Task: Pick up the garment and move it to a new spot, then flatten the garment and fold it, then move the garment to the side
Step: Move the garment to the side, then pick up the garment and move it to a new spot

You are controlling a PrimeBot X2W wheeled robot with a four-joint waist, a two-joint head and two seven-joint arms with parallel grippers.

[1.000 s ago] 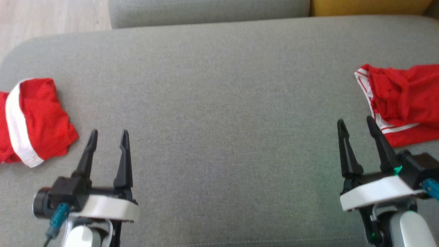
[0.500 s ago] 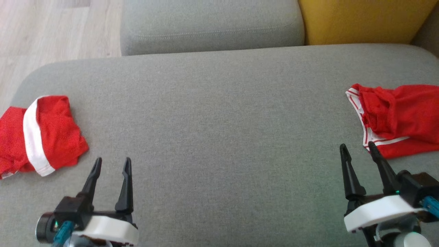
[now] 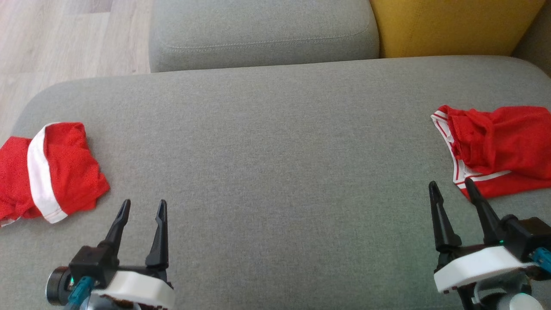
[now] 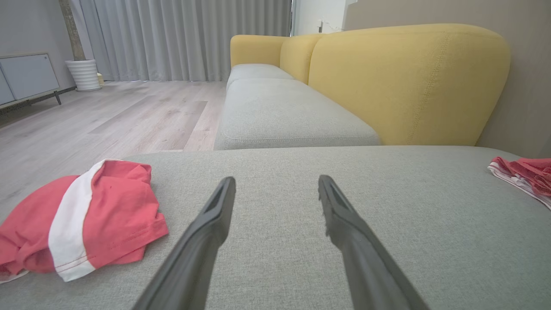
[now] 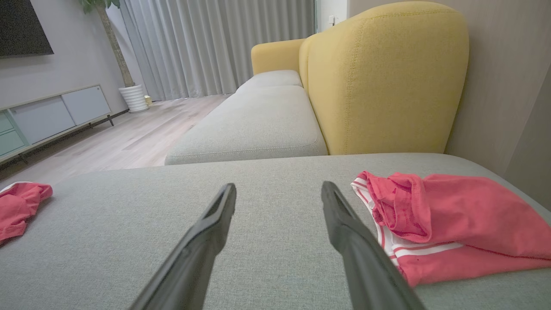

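Observation:
Two red garments lie on the grey sofa seat (image 3: 275,150). A crumpled one with a wide white band (image 3: 51,172) (image 4: 86,215) rests at the seat's left edge. Another with thin white stripes (image 3: 495,150) (image 5: 443,224) is bunched at the right edge. My left gripper (image 3: 144,202) (image 4: 276,178) hovers open, just right of and nearer than the banded garment, holding nothing. My right gripper (image 3: 450,183) (image 5: 279,185) is open too, its right fingertip close to the striped garment's near corner, without touching it.
A second grey seat cushion (image 3: 262,30) lies beyond the seat, with a yellow backrest (image 3: 456,26) at the far right. Wooden floor (image 3: 64,43) runs past the seat's left edge. A wall stands to the right of the sofa.
The whole head picture has shifted down, so the camera moved and more of the far cushion and yellow backrest shows. Both garments lie as before and both grippers stay open.

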